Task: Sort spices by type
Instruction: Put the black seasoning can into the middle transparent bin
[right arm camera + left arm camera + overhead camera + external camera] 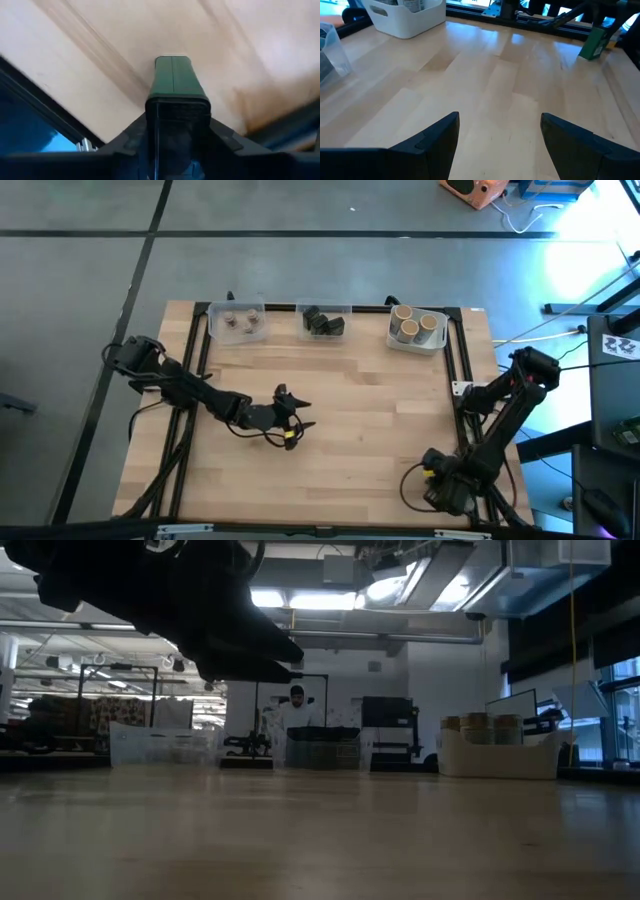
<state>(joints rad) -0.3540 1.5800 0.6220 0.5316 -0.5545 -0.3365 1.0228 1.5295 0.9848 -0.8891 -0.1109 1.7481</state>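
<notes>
Your left gripper (297, 420) is hovering, fingers released, over mid-desk (360, 440); your right gripper's (177, 125) fingers are grasping a green rectangular block (174, 80) near-right

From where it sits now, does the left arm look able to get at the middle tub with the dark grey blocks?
Probably yes. The left gripper hovers open over bare wood mid-table, and nothing lies between it and the middle tub of dark grey blocks at the far edge.

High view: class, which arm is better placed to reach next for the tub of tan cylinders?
Probably left. The left end effector hovers open and empty mid-table, nearer the tub of tan cylinders; the right end effector sits at the near corner, gripping a green block.
</notes>
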